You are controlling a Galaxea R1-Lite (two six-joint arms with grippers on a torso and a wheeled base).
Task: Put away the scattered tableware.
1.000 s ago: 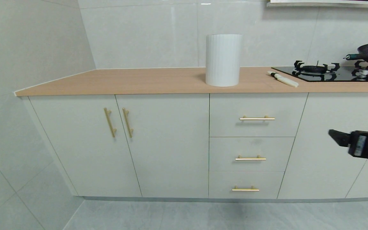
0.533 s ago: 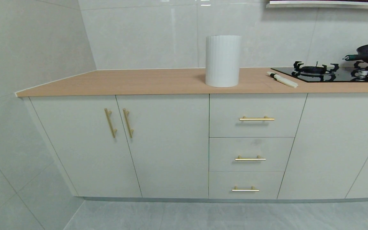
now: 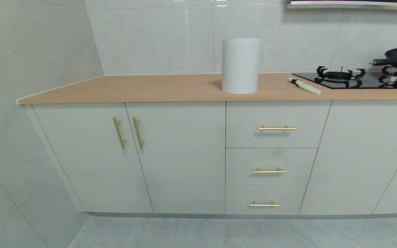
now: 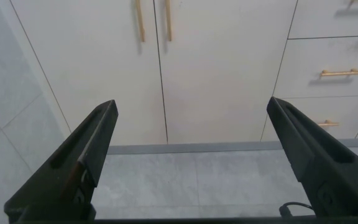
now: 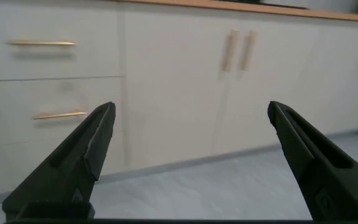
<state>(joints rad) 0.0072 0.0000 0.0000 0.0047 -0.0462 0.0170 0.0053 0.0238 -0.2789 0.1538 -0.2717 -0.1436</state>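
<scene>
The left gripper (image 4: 191, 106) and right gripper (image 5: 191, 107) are being held wide open, empty. The pale, slim utensil (image 3: 304, 85) on the wooden countertop (image 3: 150, 88) is probably best being approached from above.

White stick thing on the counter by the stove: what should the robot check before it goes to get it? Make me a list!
1. The left gripper open, nothing in it: ok.
2. The right gripper open, nothing in it: ok.
3. The white utensil lies flat on the counter, beside the stove, nothing on top of it: ok.
4. The white ribbed container stands upright, apart from the utensil: ok.
5. A drawer open to take it: not ok, all three drawers are shut.
6. Close enough to reach it: cannot tell.
</scene>
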